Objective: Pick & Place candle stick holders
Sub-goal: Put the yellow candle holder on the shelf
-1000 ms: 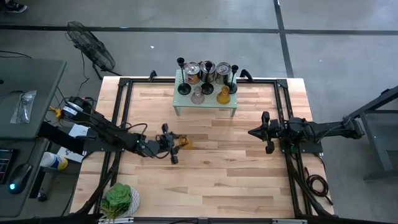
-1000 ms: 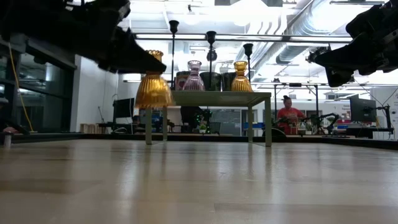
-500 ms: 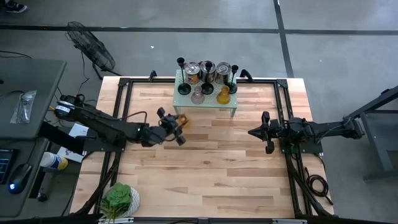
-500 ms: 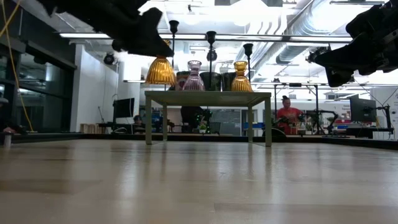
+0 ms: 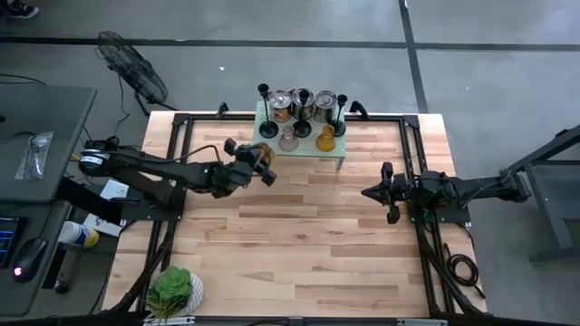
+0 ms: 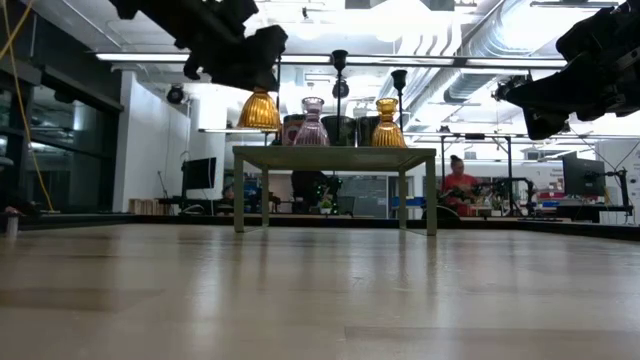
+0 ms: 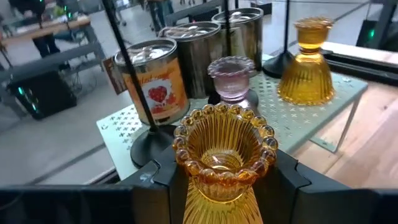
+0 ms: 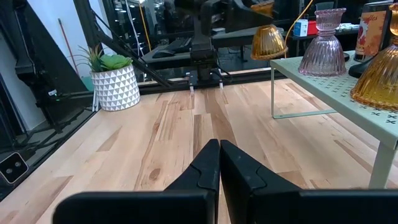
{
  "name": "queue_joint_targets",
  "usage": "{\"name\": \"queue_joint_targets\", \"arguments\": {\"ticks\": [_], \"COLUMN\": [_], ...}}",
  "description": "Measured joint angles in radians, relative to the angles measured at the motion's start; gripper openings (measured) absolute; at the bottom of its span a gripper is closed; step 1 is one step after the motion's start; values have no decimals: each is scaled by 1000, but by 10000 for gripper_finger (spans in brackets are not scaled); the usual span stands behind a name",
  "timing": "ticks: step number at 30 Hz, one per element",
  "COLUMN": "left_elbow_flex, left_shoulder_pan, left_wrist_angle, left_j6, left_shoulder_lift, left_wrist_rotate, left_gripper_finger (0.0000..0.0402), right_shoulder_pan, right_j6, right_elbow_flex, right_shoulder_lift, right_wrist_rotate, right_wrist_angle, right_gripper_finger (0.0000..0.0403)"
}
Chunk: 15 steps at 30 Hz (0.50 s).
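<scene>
The wooden table (image 5: 299,244) fills most of the floor space, with a black frame (image 5: 177,136) running around its edges. At its far side stands a small pale green shelf (image 5: 304,149), on thin legs.

The left arm (image 5: 154,172) reaches across toward the shelf's left end. Its gripper (image 5: 256,166) is clamped on an amber holder (image 7: 222,163), the fingers pressing its ribbed body from both sides, cup mouth facing outward. In the low view that holder (image 6: 259,110) hangs in the air a little above shelf-top height, over the shelf's left end and not resting on it.

The right arm (image 5: 462,190) waits over the table's right side, well apart from the shelf, its gripper (image 5: 370,193) with fingers closed together on nothing.

On the shelf sit three tin cans (image 5: 302,102) in a row at the back, one with a red label (image 7: 152,81). In front of them stand the pink holder (image 7: 232,78) and the second amber holder (image 7: 309,62). The three black holders (image 6: 339,85) rise on thin stems among the cans; one round base (image 7: 149,146) lies near the shelf's left edge.

A potted plant (image 5: 172,292) sits at the table's near left corner. A person in red (image 6: 461,180) is in the room behind.
</scene>
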State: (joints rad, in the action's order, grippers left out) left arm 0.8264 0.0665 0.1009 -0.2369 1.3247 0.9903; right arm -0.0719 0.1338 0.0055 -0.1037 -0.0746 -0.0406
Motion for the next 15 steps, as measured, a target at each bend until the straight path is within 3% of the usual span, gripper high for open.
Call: {"name": "queue_joint_targets", "arguments": {"ticks": [10,15], "left_elbow_flex": [0,0], "left_shoulder_pan": [-106,-145], "left_wrist_angle": [-61,-46], "left_j6": [-161,-171], "left_shoulder_lift": [0,15], "left_wrist_rotate": [-14,-30], "left_gripper_finger": [136,136], "right_shoulder_pan": [0,0], "right_j6": [0,0], "right_elbow_flex": [0,0], "right_shoulder_lift": [0,0], "right_wrist_rotate": [0,0], "right_wrist_angle": [0,0], "right_gripper_finger": [4,4]}}
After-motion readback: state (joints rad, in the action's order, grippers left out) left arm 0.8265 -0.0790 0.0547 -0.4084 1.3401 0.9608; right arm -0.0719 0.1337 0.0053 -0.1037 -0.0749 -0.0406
